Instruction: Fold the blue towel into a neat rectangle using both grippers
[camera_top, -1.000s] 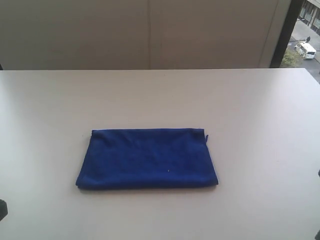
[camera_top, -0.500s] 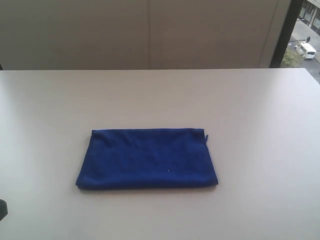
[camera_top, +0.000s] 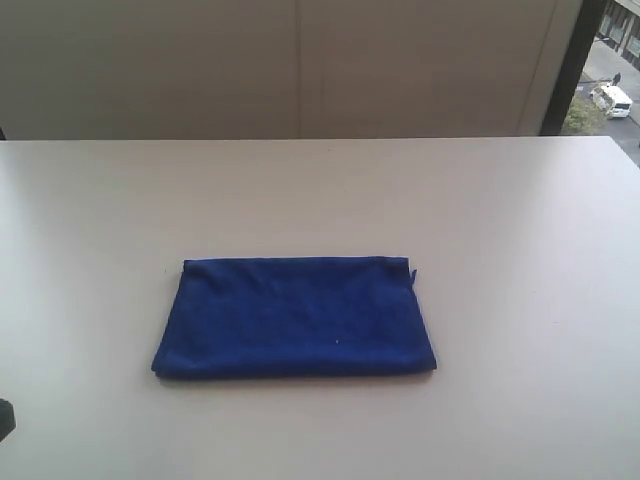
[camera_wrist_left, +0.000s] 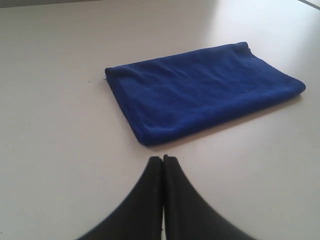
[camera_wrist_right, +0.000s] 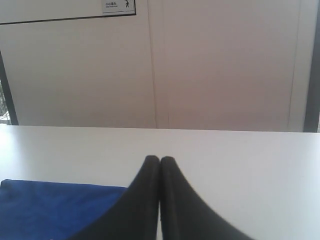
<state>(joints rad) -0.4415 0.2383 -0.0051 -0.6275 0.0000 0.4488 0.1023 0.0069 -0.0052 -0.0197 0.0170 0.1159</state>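
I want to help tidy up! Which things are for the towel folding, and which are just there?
For the job:
- blue towel, lying folded
- left gripper, shut, holding nothing
- right gripper, shut, holding nothing

Just there:
- table, only the surface underneath
- wall sign
- white van outside

Closed left gripper (camera_wrist_left: 163, 159), black fingers (camera_wrist_left: 150, 192) pressed tip to tip, gripping nothing, right gripper (camera_wrist_right: 159, 159) likewise closed and empty, both tapering to a point
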